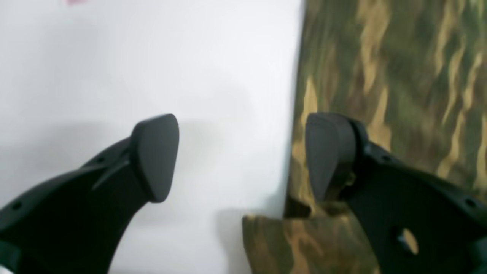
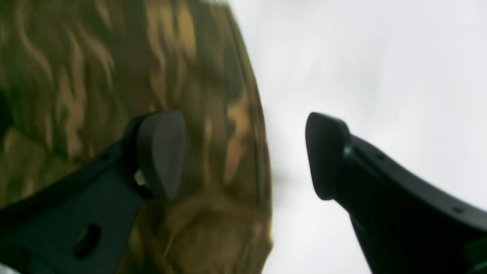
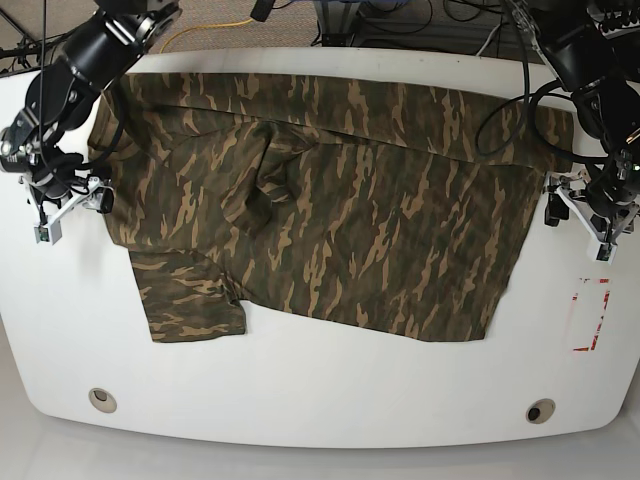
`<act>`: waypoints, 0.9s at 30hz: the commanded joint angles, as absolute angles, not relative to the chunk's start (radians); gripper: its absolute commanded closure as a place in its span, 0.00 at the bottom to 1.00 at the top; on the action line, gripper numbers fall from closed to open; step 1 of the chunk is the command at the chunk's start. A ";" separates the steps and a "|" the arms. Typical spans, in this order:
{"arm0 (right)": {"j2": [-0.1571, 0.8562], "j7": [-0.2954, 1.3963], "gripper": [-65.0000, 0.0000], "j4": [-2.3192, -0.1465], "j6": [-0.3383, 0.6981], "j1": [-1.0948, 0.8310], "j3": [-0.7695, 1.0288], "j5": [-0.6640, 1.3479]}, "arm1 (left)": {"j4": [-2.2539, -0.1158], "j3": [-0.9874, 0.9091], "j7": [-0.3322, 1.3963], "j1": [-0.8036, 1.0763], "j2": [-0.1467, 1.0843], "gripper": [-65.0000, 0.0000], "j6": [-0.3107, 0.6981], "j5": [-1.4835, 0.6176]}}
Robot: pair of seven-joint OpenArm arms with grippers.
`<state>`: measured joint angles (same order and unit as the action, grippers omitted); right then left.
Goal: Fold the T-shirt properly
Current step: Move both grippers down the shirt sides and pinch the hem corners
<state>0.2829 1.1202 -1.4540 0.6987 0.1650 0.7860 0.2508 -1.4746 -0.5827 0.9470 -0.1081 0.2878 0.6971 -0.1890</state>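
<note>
Both wrist views are blurred, so the camouflage print of the T-shirt [image 1: 399, 95] smears into streaks and its weave cannot be read. In the left wrist view a faint pink mark [image 1: 76, 2] is cut off by the top edge. In the base view both arms run out of the top edge, and the red-outlined mark [image 3: 590, 315] at the table's right is too small to identify.

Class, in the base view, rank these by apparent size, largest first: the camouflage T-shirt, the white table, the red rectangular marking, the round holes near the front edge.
1. White table
2. Camouflage fabric T-shirt
3. Red rectangular marking
4. Two round holes: alike, not ranked against each other.
</note>
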 commanded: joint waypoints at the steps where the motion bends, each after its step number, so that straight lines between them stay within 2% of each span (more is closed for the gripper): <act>1: 0.348 1.058 0.27 -1.359 0.698 0.220 0.751 0.260 | -1.494 -0.587 0.934 -0.122 0.306 0.25 0.698 -0.196; 8: 0.426 0.865 0.27 -1.024 0.698 0.308 0.668 0.260 | -1.495 -0.590 0.934 -0.122 0.306 0.25 0.698 -0.196; 11: 0.435 0.829 0.27 -0.954 0.698 0.321 0.648 0.265 | -1.495 -0.590 0.934 -0.122 0.306 0.25 0.698 -0.196; 18: 0.366 0.852 0.27 -0.983 0.698 0.320 0.622 0.265 | -1.494 -0.567 0.934 -0.163 0.285 0.25 0.698 -0.196; 21: 0.328 0.865 0.28 -1.018 0.698 0.315 0.585 0.262 | -1.494 -0.539 0.932 -0.176 0.274 0.25 0.618 -0.196; 23: 0.311 0.865 0.33 -1.023 0.698 0.315 0.570 0.262 | -1.494 -0.527 0.923 -0.203 0.272 0.25 0.588 -0.197; 27: 0.295 0.860 0.62 -1.021 0.698 0.318 0.561 0.262 | -1.486 -0.493 0.914 -0.243 0.262 0.24 0.506 -0.196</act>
